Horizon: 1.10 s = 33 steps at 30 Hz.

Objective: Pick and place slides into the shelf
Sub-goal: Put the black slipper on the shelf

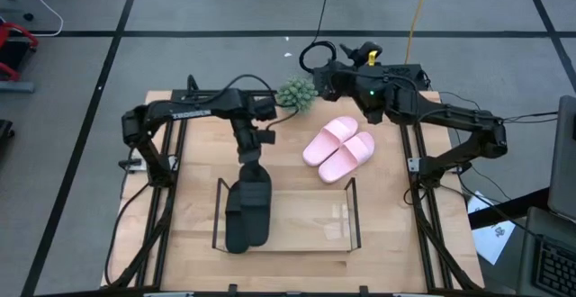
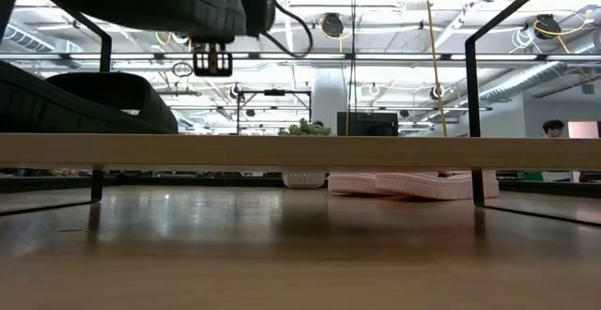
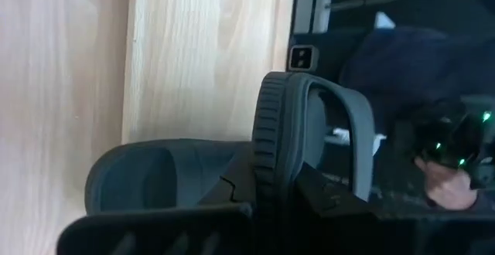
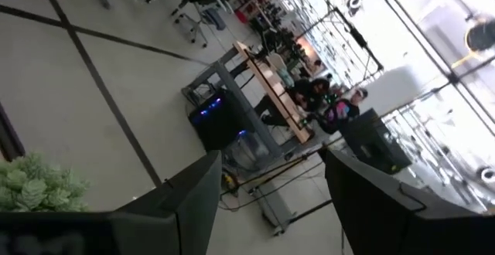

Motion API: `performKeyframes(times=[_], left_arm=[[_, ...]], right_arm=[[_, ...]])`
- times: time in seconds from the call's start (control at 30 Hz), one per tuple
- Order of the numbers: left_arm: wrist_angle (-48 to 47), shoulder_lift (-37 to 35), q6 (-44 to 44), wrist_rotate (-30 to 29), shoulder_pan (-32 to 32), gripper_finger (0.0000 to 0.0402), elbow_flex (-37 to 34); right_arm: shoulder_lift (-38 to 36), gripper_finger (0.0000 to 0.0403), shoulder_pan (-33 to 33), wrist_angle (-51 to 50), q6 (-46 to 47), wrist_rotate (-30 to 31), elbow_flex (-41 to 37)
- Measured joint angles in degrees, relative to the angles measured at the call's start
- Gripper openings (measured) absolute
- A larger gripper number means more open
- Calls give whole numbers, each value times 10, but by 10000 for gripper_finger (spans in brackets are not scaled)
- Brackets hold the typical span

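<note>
One black slide (image 3: pixel 278 154) pinched between left fingers (image 3: pixel 232 201)

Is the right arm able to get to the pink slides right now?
Probably yes. The pink slides lie in the open on the table, outside the shelf, with nothing on top. The right gripper waits nearby, fingers open, next to a small plant.

You have two matte black slides (image 1: pixel 247 209) and a pale pink pair (image 1: pixel 339 148) on a light wood tabletop (image 1: pixel 198 162) with a visible grain. Your shelf (image 1: pixel 342 216) is light wood, framed at each end in thin black wire, and both arms are dark. The small plant (image 1: pixel 296 94) is green, and the grey floor (image 1: pixel 180 9) carries black lines.
</note>
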Motion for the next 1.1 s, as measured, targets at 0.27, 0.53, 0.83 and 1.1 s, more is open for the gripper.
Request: performKeyframes(times=[0.27, 0.53, 0.83, 1.1], left_arm=[[48, 15, -3, -24, 0, 20, 0], [80, 24, -12, -8, -12, 20, 19], [95, 70, -2, 15, -31, 20, 19], [100, 101, 11, 32, -37, 19, 19]], right_arm=[[-3, 223, -39, -1, 1, 1, 0], [-4, 223, -70, 5, 1, 0, 0], [-4, 223, -82, 22, 2, -45, 0], [-4, 223, -86, 21, 1, -45, 0]])
